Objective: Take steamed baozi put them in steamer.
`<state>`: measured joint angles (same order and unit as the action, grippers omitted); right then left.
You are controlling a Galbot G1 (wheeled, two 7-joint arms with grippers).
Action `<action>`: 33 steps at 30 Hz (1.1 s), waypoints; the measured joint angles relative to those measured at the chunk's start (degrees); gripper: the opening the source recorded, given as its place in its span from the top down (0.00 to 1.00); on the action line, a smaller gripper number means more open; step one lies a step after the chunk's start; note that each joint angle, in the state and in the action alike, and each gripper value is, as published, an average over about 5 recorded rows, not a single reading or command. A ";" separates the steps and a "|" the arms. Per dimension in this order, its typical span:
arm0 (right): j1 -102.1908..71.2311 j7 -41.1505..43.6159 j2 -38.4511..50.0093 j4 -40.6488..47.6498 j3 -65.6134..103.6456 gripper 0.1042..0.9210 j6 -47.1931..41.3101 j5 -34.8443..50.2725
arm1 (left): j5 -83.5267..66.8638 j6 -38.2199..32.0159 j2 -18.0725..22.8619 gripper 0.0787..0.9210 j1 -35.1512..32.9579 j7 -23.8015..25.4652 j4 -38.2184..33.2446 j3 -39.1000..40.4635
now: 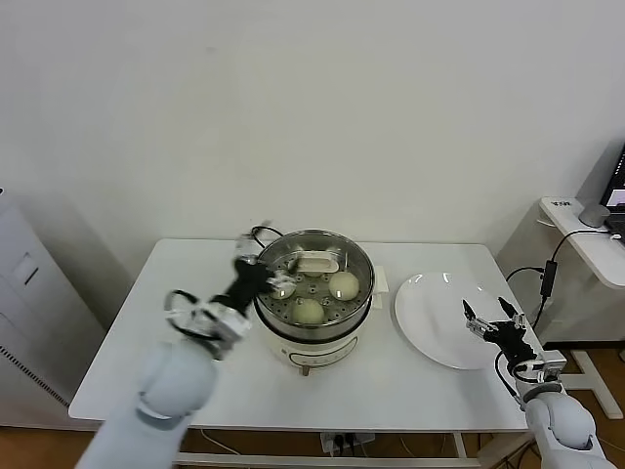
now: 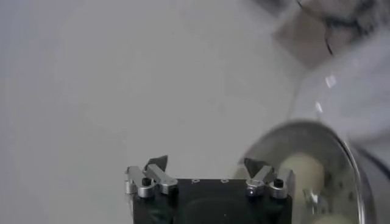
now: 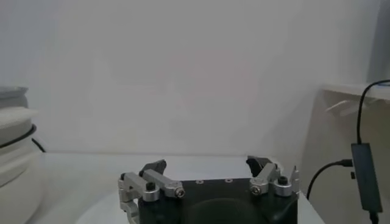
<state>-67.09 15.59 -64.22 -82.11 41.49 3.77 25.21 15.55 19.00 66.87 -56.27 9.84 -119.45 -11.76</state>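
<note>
While baozi fill steamer, left tool adjoins.

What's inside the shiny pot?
Inside the steamer sit three baozi on its holed bottom. The left gripper at the near rim hides no fourth. The plate holds none.

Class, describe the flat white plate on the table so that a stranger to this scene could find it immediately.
Start at the white table, whose middle holds the shiny steel steamer with baozi inside. Just to the steamer's right lies the plate, with the open right gripper over its right edge. It is the only flat, bare dish there.
</note>
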 measured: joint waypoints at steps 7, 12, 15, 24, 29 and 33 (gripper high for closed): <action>-0.21 -1.24 -0.93 -1.28 0.00 0.12 -0.35 -0.25 | -19.23 1.04 -2.68 0.12 -5.50 -5.64 2.39 -11.31; -0.28 -2.22 -0.93 -2.34 -0.15 0.12 -1.13 -0.90 | -26.95 1.17 -4.14 0.12 -7.90 -7.78 7.03 -15.62; -0.41 -2.97 -1.00 -2.91 -0.34 0.12 -1.58 -0.93 | -30.10 1.18 -4.77 0.12 -8.58 -8.34 10.16 -16.73; -0.66 -4.52 -1.39 -4.05 -1.00 0.12 -3.00 -1.16 | -34.01 0.50 -4.70 0.12 -9.18 -8.37 18.77 -16.90; -0.44 -5.45 -1.64 -4.36 -1.57 0.12 -3.78 -1.27 | -34.96 0.16 -4.05 0.12 -9.24 -8.27 21.67 -16.43; -0.20 -5.98 -1.79 -4.54 -2.07 0.12 -4.18 -1.35 | -35.64 -0.05 -3.39 0.12 -9.07 -8.48 23.55 -16.35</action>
<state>-67.29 9.61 -66.01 -86.66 39.42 -0.41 23.87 -20.08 18.95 63.48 -65.33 1.37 -95.90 -28.12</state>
